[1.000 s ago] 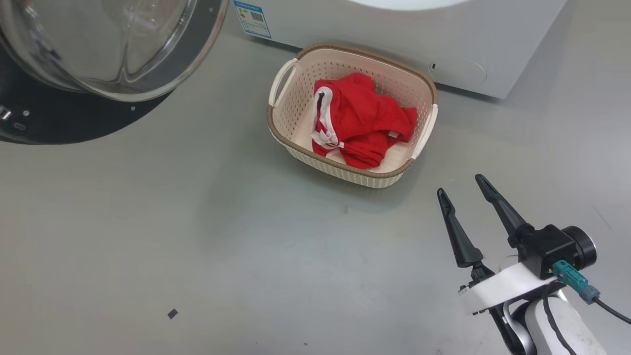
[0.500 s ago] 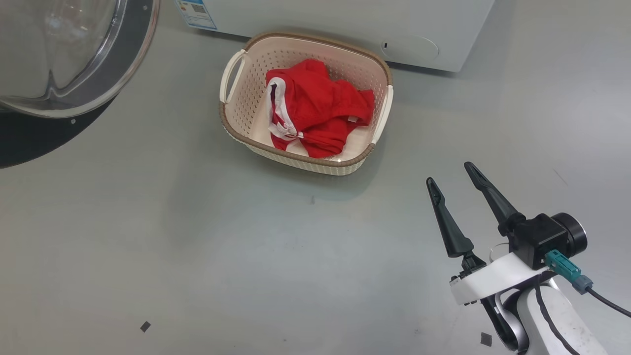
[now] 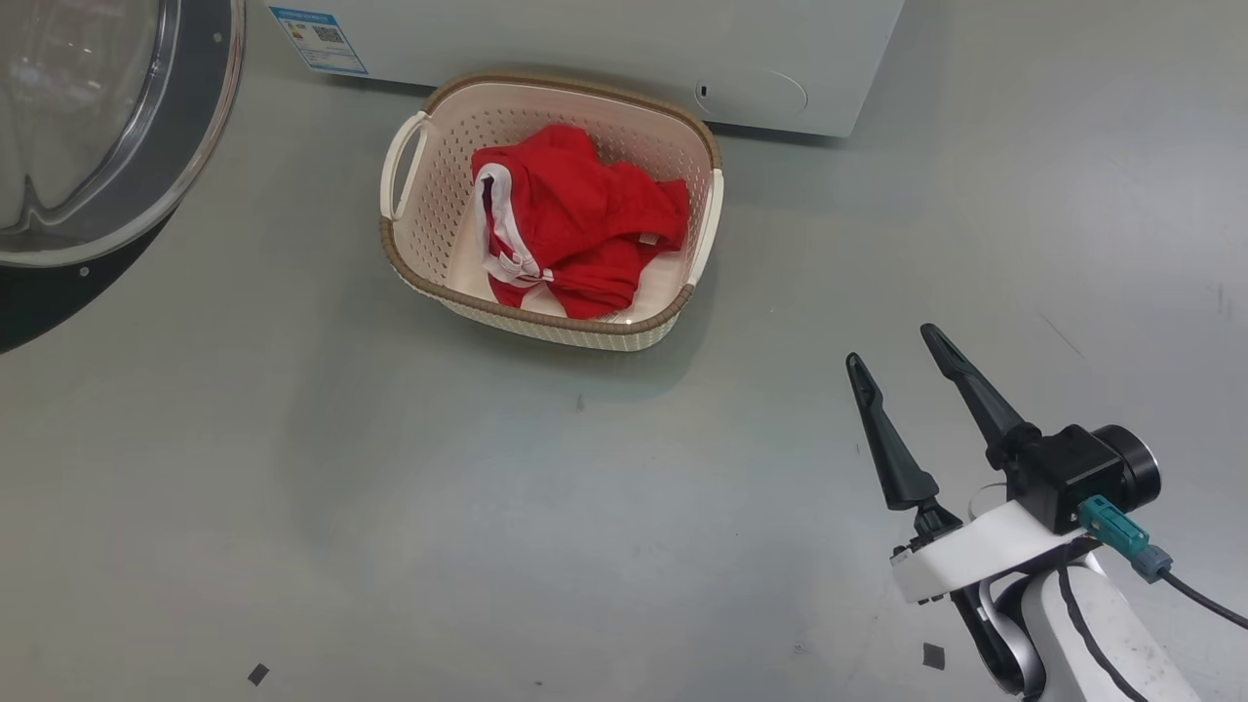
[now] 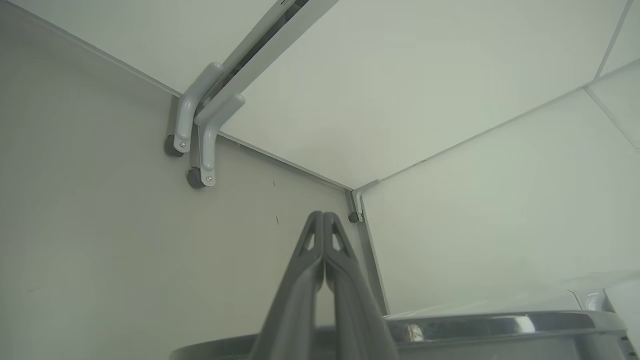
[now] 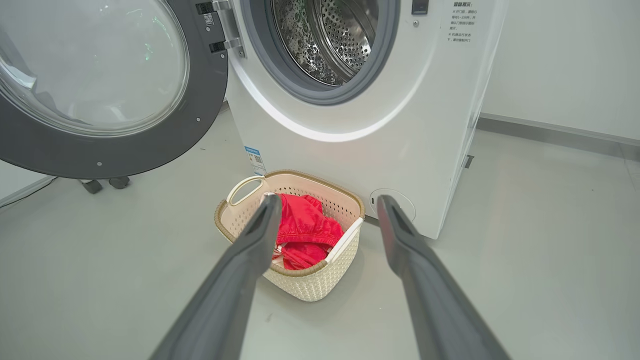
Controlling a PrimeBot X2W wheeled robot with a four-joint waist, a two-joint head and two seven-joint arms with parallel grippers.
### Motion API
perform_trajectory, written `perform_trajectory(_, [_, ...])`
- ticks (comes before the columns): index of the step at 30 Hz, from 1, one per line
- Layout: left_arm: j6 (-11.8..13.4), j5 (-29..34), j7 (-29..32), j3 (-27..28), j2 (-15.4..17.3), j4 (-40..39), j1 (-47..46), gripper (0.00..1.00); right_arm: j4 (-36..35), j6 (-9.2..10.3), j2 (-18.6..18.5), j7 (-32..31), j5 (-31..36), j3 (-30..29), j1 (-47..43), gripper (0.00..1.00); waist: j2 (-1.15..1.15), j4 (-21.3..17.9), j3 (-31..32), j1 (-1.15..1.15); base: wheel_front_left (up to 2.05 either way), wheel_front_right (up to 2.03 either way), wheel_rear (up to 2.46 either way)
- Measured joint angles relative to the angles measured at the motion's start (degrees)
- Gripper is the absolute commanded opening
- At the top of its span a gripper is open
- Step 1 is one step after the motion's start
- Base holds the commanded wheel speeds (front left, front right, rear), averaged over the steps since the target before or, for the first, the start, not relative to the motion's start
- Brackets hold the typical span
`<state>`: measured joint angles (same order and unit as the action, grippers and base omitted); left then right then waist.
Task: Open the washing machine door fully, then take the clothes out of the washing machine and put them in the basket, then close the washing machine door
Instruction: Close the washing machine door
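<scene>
The washing machine door [image 3: 200, 127] stands swung open at the upper left, its glass bowl bulging outward. Red clothes [image 3: 575, 219] with white trim lie in the cream basket [image 3: 546, 324], which sits on the floor against the white washing machine [image 3: 585, 39]. My right gripper [image 3: 889, 344] hovers open and empty to the basket's lower right, well apart from it. In the right wrist view the open door [image 5: 200, 115], the steel drum [image 5: 340, 35], the basket [image 5: 310, 287] and the clothes [image 5: 305, 227] lie beyond the right gripper [image 5: 328, 198]. My left gripper [image 4: 322, 216] is shut on nothing, facing pale panels.
Grey floor spreads in front of the basket, with small dark scraps [image 3: 257, 673] on it. In the left wrist view grey brackets [image 4: 197, 125] sit where pale panels meet, and a curved grey rim [image 4: 500, 327] crosses the bottom. A skirting line [image 5: 550, 135] runs right of the machine.
The head camera has turned, so the door, basket and machine slide left in its picture. The clothes lie unchanged in the basket. The right gripper stays open in much the same pose.
</scene>
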<state>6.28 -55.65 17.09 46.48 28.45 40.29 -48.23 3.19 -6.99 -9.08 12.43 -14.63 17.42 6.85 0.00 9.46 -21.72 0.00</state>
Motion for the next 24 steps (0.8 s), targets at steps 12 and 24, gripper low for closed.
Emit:
perform_trajectory(12, [0.5,-1.3,1.1,1.9,1.7,3.8,-3.8,0.0,0.3,0.0,-0.1,0.3,-0.1,0.6,0.8,1.0,0.0,-1.1,-0.3,0.0,0.0,0.0,0.0])
perform_trajectory(24, [0.5,-2.9,2.8,2.4,1.1,7.7,-6.8,0.0,0.3,0.0,-0.7,0.6,-0.1,0.4,1.1,1.0,0.0,-2.7,-0.9,0.0,0.0,0.0,0.0])
